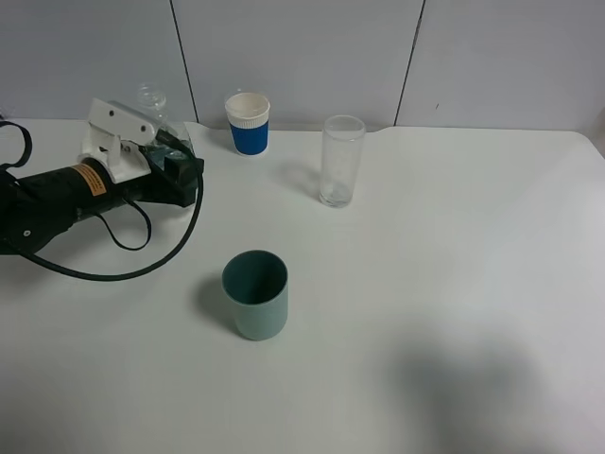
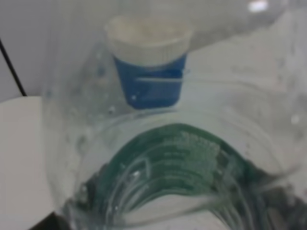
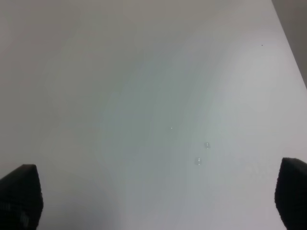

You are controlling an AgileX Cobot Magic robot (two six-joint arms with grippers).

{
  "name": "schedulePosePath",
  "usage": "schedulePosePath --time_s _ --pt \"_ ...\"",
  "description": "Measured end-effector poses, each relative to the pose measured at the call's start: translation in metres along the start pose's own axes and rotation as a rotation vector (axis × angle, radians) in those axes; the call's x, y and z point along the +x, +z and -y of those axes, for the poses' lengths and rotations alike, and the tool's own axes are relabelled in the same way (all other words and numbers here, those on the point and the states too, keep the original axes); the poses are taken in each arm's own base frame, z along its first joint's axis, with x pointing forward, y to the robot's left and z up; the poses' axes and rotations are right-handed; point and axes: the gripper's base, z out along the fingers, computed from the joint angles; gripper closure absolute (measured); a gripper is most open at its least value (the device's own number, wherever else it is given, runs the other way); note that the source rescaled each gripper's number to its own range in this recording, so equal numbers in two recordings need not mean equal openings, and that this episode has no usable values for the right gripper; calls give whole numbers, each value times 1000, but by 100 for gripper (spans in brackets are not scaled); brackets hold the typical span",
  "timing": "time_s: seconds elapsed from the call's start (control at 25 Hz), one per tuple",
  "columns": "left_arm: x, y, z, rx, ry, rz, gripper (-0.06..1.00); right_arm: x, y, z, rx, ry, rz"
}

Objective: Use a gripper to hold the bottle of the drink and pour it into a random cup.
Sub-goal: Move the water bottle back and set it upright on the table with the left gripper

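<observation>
The bottle of the drink, clear plastic with a dark green label and no cap, is held at the back left of the table. My left gripper is shut on its lower body, reaching in from the left. In the left wrist view the bottle fills the frame, and the blue and white paper cup shows through it. That paper cup stands just right of the bottle. A teal cup sits in the middle front. My right gripper hangs open over bare table and holds nothing.
A tall clear glass stands right of the paper cup. A black cable loops on the white table between the left arm and the teal cup. A grey wall runs along the back edge.
</observation>
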Motion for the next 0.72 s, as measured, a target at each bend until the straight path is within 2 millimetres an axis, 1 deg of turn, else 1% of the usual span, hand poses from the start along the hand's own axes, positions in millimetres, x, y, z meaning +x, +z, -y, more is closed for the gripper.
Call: schedulePosePath --time_s 0.2,0.4,0.72 --pt "13 4 1 12 -1 3 94 0 0 0 0 0 0" --pt "20 6 2 25 -12 27 94 0 0 0 0 0 0" --pt "27 8 4 37 -41 12 94 0 0 0 0 0 0"
